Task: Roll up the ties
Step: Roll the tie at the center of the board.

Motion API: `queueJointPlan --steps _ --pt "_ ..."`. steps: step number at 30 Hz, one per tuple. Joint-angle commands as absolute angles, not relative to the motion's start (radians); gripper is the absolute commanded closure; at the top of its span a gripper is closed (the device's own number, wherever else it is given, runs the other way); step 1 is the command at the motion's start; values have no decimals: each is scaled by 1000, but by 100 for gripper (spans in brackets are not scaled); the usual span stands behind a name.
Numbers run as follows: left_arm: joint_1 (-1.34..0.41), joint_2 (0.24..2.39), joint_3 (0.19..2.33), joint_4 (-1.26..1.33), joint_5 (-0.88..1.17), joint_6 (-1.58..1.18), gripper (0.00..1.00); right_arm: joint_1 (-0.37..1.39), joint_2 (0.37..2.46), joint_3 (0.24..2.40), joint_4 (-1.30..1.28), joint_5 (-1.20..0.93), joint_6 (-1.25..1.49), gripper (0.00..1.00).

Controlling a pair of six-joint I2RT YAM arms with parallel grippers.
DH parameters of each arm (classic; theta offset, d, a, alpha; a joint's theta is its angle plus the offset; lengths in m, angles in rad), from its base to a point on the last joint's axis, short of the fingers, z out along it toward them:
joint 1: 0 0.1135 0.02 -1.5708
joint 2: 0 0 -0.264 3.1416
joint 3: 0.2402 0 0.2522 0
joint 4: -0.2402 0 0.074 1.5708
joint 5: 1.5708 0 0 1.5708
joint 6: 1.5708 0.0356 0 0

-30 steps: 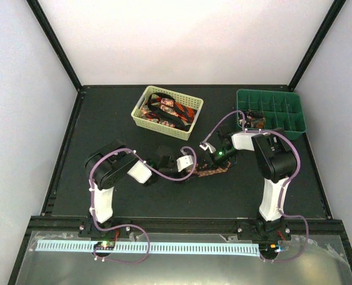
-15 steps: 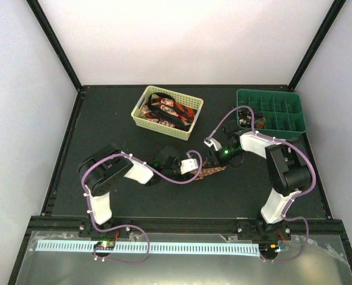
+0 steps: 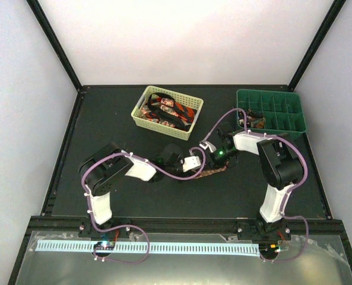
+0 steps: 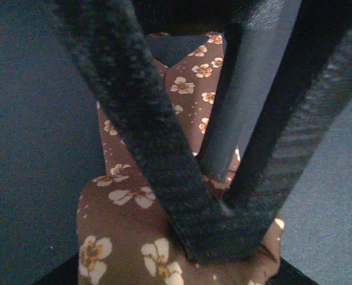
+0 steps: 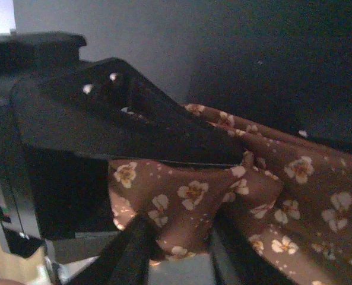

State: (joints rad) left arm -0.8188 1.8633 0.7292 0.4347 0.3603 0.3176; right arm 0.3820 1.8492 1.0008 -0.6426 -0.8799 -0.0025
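Your right end effector (image 5: pixel 181 252) is closed on a bunched fold of the brown floral tie (image 5: pixel 294 202), and the fabric fills the gap between its fingers. Your left end effector (image 4: pixel 223 237) is just beside it, its fingers narrowed over the same tie; you cannot tell whether they pinch cloth. The tie lies on the worktop (image 3: pixel 164 202) under both. The yellow basket (image 3: pixel 141 116) of red-and-black ties (image 3: pixel 170 111) sits beyond the left end effector.

brown tie (image 3: pixel 217 172) mostly hidden under left gripper (image 3: pixel 203 168), right gripper (image 3: pixel 212 161) | tie cut off at wrist-view edges | green tray (image 3: pixel 270 93) contents indistinct
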Motion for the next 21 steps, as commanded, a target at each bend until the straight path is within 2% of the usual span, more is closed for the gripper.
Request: queueJointPlan --steps 1,3,4,7,13,17,21 --pt "-823 1908 727 319 313 308 62 388 1882 1026 -606 -794 11 83" --pt "-824 1908 725 322 322 310 62 387 1885 1021 -611 -765 1 96" --pt "-824 1909 726 321 328 309 62 387 1887 1018 -617 -759 -3 98" --pt "-823 1901 725 324 340 310 58 383 1888 1012 -629 -740 -15 98" --pt "-801 1822 685 441 413 299 28 363 1913 1011 -671 -700 -37 98" --pt "-794 1798 642 569 469 292 19 338 1943 1021 -701 -669 -43 98" --pt "-787 1838 618 713 480 268 16 313 1995 1050 -744 -652 -49 98"
